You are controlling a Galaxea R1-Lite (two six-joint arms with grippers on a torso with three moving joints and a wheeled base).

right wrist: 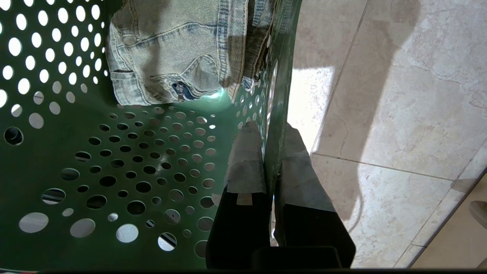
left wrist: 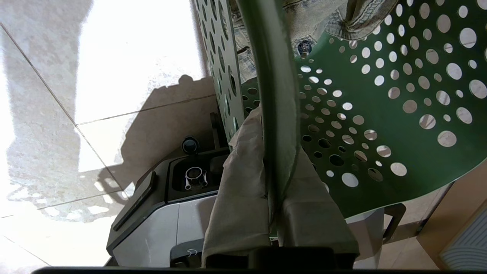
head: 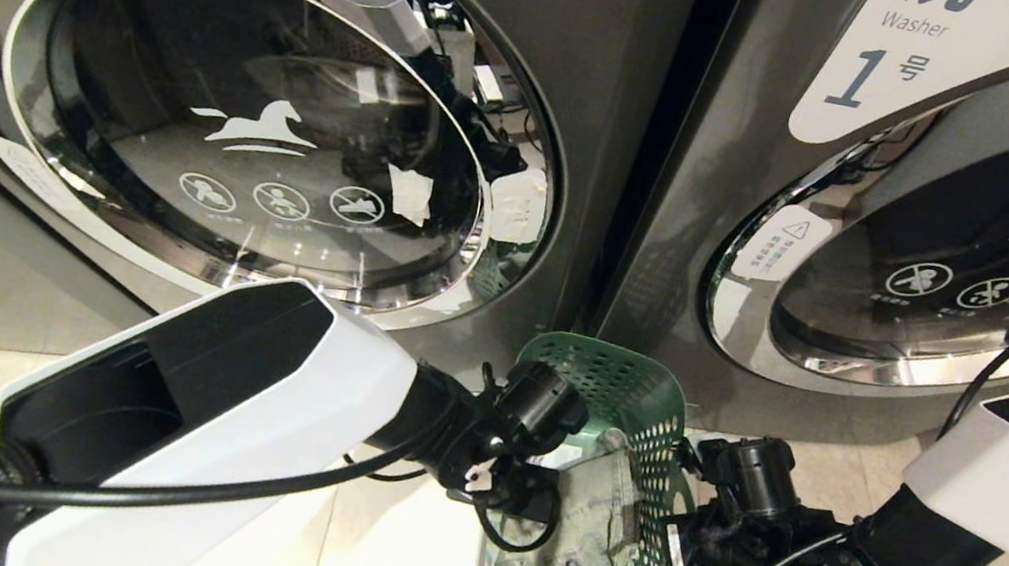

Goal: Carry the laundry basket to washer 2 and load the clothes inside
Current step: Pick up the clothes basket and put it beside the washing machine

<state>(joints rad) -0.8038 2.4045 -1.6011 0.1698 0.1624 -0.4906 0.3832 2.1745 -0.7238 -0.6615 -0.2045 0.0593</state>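
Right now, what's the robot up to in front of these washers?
Both hands are clamped on a green laundry basket, one on each side wall: the left hand and the right hand each pinch the rim. A pair of denim jeans lies inside. The basket is held between two closed washer doors; the right one is labelled washer 1. No clothes are loaded yet.

Green perforated laundry basket holding faded denim clothes, before the washers.
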